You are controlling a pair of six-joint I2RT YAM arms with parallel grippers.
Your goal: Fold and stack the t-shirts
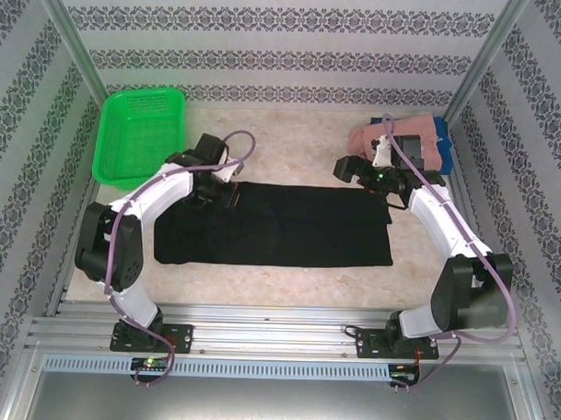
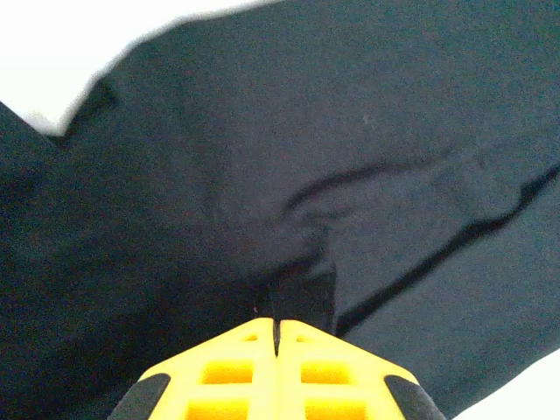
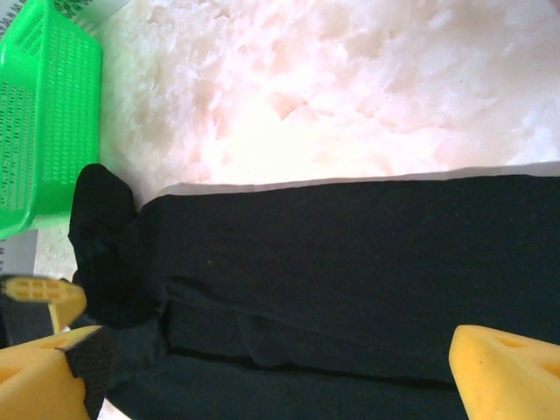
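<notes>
1. Black t-shirt [image 1: 280,228]: lies flat on worktop [image 1: 292,146] as a long narrow band. It starts just on the near side of the green basket [image 1: 140,131] & runs away from it to the R. My read: sides already folded in, crosswise folds not yet done.
2. L claw [image 2: 276,325]: clenched on the black t-shirt, pads tight together w/ a pinch of cloth between them & creases fanning out from the grip. It sits at the shirt's basket end, on the edge facing the basket. Prob. reason: that corner is the one to carry over for the next fold.
3. R claw [image 3: 271,372]: released, pads wide apart, nothing between them. From the top view it hovers by the same long edge, at the shirt's end farthest from the basket. Looks lined up to take the matching corner, so both ends lift together & the band doesn't skew.
4. R wrist view: cloth at the basket end is bunched into a dark lump, which fits w/ the L grip pulling it up off the worktop.
5. Pink t-shirt [image 1: 368,139] & blue t-shirt [image 1: 442,142]: heaped together across the worktop from the basket, in the opposite far corner. Prob. parked clear of the folding area. Can't tell if they're folded.
</notes>
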